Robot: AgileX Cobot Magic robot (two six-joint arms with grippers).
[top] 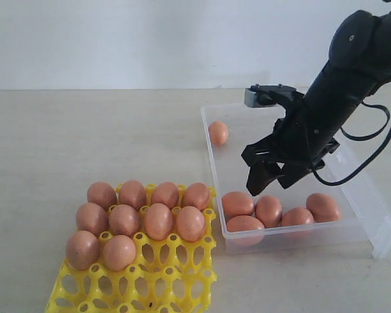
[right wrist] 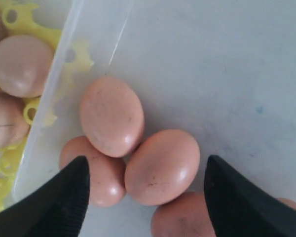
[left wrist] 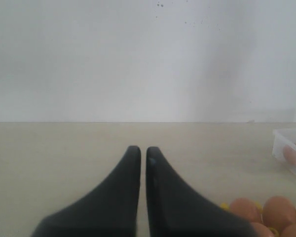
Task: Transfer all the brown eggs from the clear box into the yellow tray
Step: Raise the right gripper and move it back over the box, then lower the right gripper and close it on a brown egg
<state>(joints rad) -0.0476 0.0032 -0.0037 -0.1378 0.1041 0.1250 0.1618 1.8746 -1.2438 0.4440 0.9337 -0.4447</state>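
Observation:
Several brown eggs (top: 158, 220) fill the far cups of the yellow tray (top: 176, 280) at the lower left. The clear box (top: 362, 195) on the right holds one egg (top: 218, 132) alone in its far corner and a cluster of several eggs (top: 268, 210) at its near end. My right gripper (top: 264, 179) hangs open just above that cluster. In the right wrist view the right gripper (right wrist: 147, 168) has its fingers wide apart on either side of one egg (right wrist: 163, 165), not touching it. My left gripper (left wrist: 139, 149) is shut and empty, well above bare table.
The box's clear flap (top: 384, 225) lies flat along its right side. The box's near-left wall (right wrist: 49, 98) stands close beside the tray. The tray's near cups (top: 104, 287) are empty. A black cable (top: 371, 140) loops off the right arm.

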